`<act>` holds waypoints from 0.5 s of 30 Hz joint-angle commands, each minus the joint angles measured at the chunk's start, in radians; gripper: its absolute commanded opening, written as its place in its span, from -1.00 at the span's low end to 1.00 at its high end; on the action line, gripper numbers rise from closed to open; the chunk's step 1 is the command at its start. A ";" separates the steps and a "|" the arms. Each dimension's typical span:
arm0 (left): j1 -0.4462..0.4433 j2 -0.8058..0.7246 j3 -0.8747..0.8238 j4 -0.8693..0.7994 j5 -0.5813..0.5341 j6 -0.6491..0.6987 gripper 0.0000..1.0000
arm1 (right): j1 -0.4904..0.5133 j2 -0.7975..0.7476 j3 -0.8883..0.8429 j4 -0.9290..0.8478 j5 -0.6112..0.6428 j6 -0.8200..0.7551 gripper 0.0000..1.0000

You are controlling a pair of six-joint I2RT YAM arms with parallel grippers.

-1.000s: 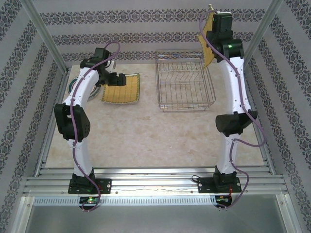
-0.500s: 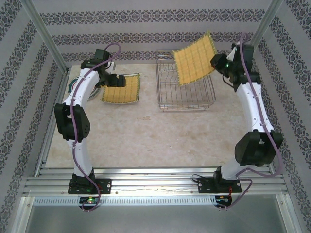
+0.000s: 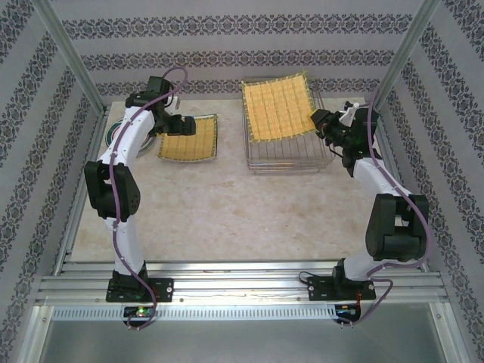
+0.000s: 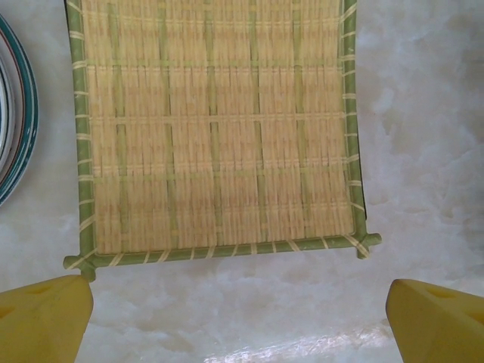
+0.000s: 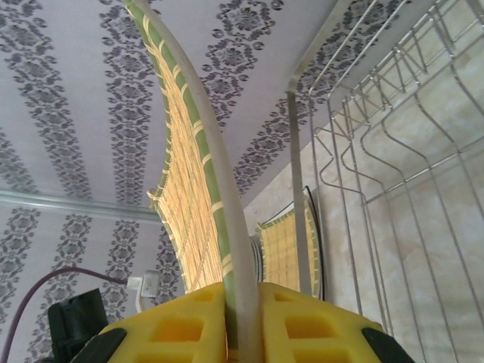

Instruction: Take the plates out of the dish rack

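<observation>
From above, the right hand [image 3: 319, 121] pinches a yellow woven square plate [image 3: 276, 110] over the silver wire dish rack [image 3: 291, 155], at 1 o'clock.

Left wrist: the left hand [image 4: 240, 318], spread wide, hovers over a second woven plate [image 4: 215, 128] on the marbled surface [image 4: 423, 151]. A green-banded round plate [image 4: 19, 128] lies at 9 o'clock.

Right wrist: yellow fingers [image 5: 310, 325] clamp the held plate's pale curved rim.

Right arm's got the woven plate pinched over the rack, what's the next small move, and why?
Probably lower the held woven plate into the dish rack. The right fingers grip its edge, and it appears clear above the wires.
</observation>
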 commanded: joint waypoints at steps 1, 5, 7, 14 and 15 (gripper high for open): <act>0.011 -0.063 -0.011 0.058 0.053 -0.012 0.99 | 0.012 -0.026 -0.005 0.167 -0.044 0.047 -1.00; 0.016 -0.131 -0.078 0.165 0.210 -0.026 0.99 | 0.015 -0.011 -0.006 0.177 -0.047 0.053 -1.00; 0.032 -0.175 -0.163 0.307 0.401 -0.071 0.99 | 0.020 -0.001 -0.004 0.177 -0.049 0.056 -1.00; 0.039 -0.192 -0.415 0.997 0.888 -0.471 1.00 | 0.052 0.032 0.014 0.171 -0.056 0.059 -1.00; 0.037 -0.182 -0.434 1.075 0.914 -0.525 1.00 | 0.060 0.038 0.019 0.169 -0.056 0.058 -1.00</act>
